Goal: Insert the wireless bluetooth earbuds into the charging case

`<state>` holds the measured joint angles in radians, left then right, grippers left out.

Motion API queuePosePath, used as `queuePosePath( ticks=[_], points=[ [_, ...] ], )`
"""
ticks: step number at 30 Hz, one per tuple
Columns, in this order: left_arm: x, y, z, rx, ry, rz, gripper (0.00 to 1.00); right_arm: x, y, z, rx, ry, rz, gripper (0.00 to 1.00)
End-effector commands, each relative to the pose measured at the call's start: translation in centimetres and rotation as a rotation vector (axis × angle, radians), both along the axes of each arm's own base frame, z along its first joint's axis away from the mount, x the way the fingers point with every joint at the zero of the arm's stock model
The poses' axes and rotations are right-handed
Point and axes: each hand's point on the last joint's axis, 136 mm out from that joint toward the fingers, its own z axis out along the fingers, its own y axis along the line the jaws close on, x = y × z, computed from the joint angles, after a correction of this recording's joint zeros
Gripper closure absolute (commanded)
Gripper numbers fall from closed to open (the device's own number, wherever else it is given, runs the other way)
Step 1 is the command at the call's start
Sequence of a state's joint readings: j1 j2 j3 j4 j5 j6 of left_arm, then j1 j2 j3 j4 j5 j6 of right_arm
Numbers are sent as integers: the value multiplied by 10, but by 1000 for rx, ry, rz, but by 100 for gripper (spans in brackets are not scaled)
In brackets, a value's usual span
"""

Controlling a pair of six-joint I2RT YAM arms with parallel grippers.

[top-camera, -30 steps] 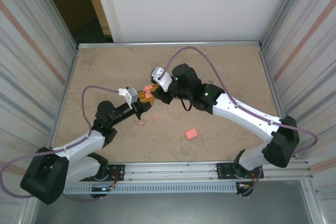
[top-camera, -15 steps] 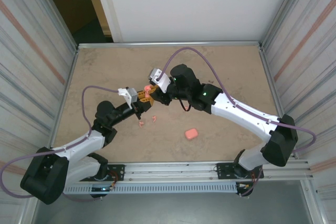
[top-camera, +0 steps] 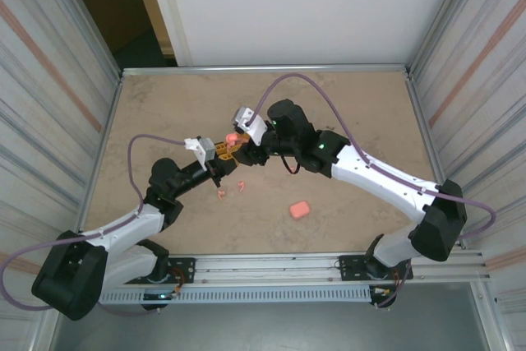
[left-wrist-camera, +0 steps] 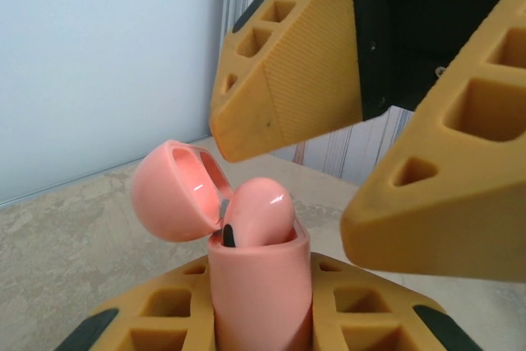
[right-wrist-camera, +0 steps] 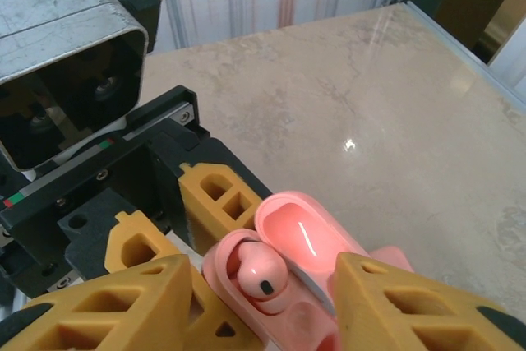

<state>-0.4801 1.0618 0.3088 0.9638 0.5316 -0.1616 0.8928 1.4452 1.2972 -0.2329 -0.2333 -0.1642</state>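
The charging case (left-wrist-camera: pixel 261 293) was held upright, pinched by the left gripper (top-camera: pixel 223 158), with its lid (left-wrist-camera: pixel 168 195) swung open toward 10 o'clock in the left wrist view. One earbud (left-wrist-camera: pixel 259 211) was seated inside. The right gripper (right-wrist-camera: pixel 263 306) was spread apart just above the case. On the table (top-camera: pixel 362 104), loose earbuds (top-camera: pixel 220 193) were seen at 6 o'clock of the held case and a closed case (top-camera: pixel 299 209) at 4 o'clock.
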Motion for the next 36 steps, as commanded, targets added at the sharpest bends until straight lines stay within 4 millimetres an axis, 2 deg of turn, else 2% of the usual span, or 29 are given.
queuePosePath(
  ticks=[1, 6, 12, 18, 24, 28, 36],
  points=[
    [-4, -1, 23, -34, -67, -11, 100, 2, -13, 40, 85, -38, -29, 46],
    [-4, 0, 22, -32, -68, -8, 100, 6, -29, 49, 129, -40, -70, 34],
    [-4, 1, 24, -35, -73, -2, 100, 11, -50, 49, 160, -28, -129, 23],
    [-5, 2, 28, -41, -82, 3, 100, 13, -69, 49, 206, -23, -181, 21],
    [-9, 5, 34, -48, -95, 6, 100, 15, -90, 49, 257, -13, -234, 14],
    [-11, 7, 37, -46, -107, 13, 100, 16, -106, 50, 295, -37, -288, 0],
    [-18, 12, 48, -46, -139, 29, 100, 21, -134, 47, 331, -22, -376, 1]
  ],
)
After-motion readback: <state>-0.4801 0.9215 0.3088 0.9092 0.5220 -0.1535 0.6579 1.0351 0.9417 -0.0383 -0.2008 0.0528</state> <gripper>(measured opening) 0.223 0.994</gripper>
